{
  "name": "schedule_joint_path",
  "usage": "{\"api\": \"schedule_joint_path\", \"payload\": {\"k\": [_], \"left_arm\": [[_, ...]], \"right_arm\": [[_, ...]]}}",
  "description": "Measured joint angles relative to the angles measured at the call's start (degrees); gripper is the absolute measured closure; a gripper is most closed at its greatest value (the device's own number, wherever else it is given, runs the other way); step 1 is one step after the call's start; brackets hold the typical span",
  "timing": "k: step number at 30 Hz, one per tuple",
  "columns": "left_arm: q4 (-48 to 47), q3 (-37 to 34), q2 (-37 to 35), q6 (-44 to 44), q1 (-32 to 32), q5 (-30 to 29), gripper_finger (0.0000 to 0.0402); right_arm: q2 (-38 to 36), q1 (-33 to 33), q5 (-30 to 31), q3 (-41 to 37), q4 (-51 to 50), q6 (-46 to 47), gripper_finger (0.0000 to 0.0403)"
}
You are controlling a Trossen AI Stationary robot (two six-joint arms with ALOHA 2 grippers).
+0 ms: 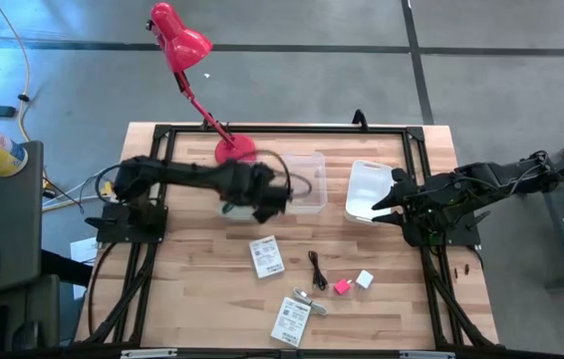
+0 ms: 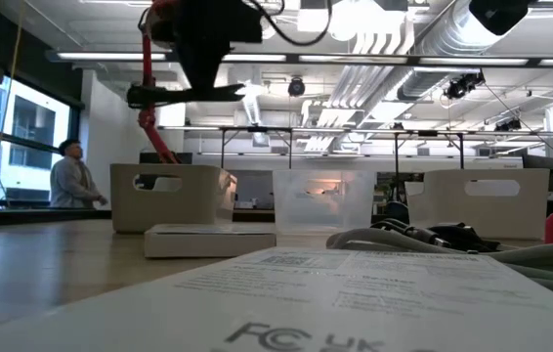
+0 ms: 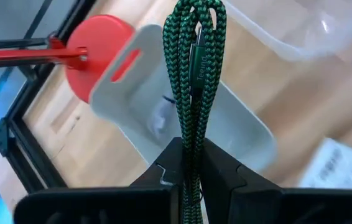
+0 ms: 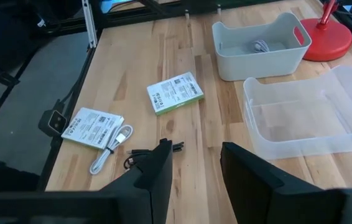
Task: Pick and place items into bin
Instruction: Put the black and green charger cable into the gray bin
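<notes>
A green braided cable point(image 3: 194, 81) stood folded in the pinch of the left gripper point(image 3: 191, 165), whose fingers were clamped on it above the grey bin point(image 3: 163, 106) beside the red lamp base point(image 3: 92, 50). The step looked like the drop: the gripper needed only to sit squarely over the bin and release. The right gripper point(image 4: 194, 162) waited part-open and empty at the table's right side, with cards point(image 4: 175, 93), a black cable point(image 4: 145, 155) and cubes point(image 1: 343, 287) left on the table.
</notes>
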Motion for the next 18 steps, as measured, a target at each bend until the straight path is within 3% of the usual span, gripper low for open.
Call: {"api": "schedule_joint_path", "payload": {"k": [9, 18], "left_arm": [[5.3, -0.2, 0.2, 2.9, 9.9, 1.8, 0.0383], [7.2, -7.8, 1.6, 3.9, 10.9, 6.1, 0.0383]], "right_arm": [[0.0, 0.0, 0.0, 0.0, 0.0, 1.3, 0.0275], [0.0, 0.0, -0.2, 0.0, -1.1, 1.3, 0.0275]]}}
